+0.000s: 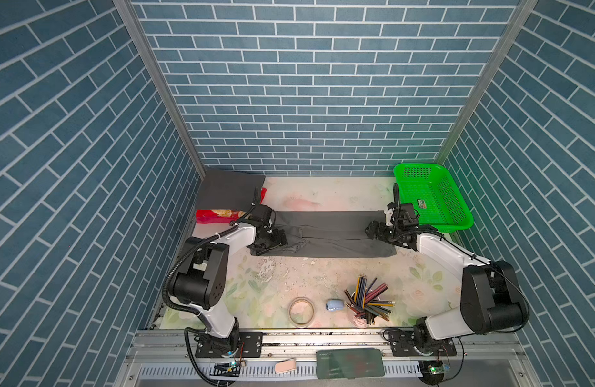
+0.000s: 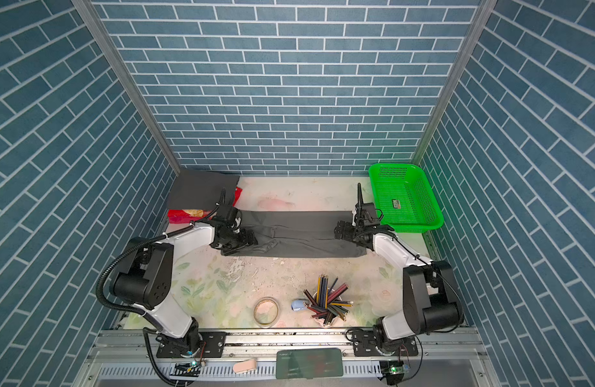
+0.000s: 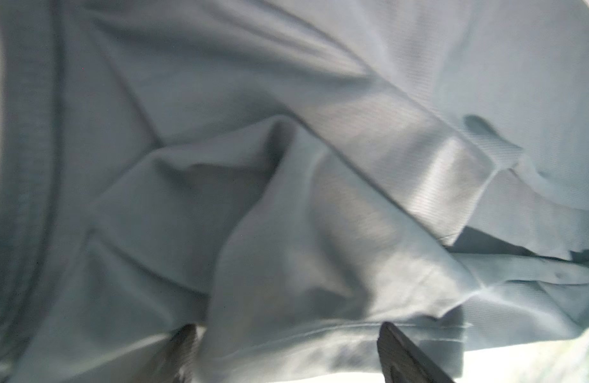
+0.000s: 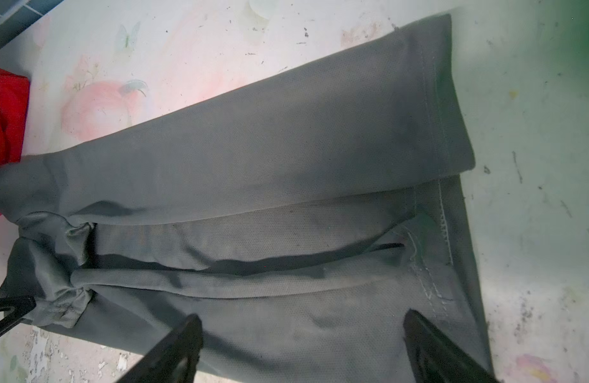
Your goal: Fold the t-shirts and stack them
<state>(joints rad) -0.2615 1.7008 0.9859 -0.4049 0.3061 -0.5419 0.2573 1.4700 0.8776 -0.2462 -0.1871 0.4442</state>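
Mid-grey t-shirt (image 1: 333, 231), folded into a long band, lies across the middle of the table (image 1: 323, 278) from 9 to 3 o'clock in both top views, with the left gripper (image 1: 272, 239) over its bunched 9 o'clock end and the right gripper (image 1: 373, 230) over its 3 o'clock end, while the charcoal t-shirt (image 1: 227, 192) sits folded at 11 o'clock, partly over a red t-shirt (image 1: 219, 216). From the left wrist, the left gripper's fingers (image 3: 406, 351) stand wide apart against rumpled cloth, clamping nothing. From the right wrist, the right gripper's jaws spread equally wide above the hemmed end, holding nothing.
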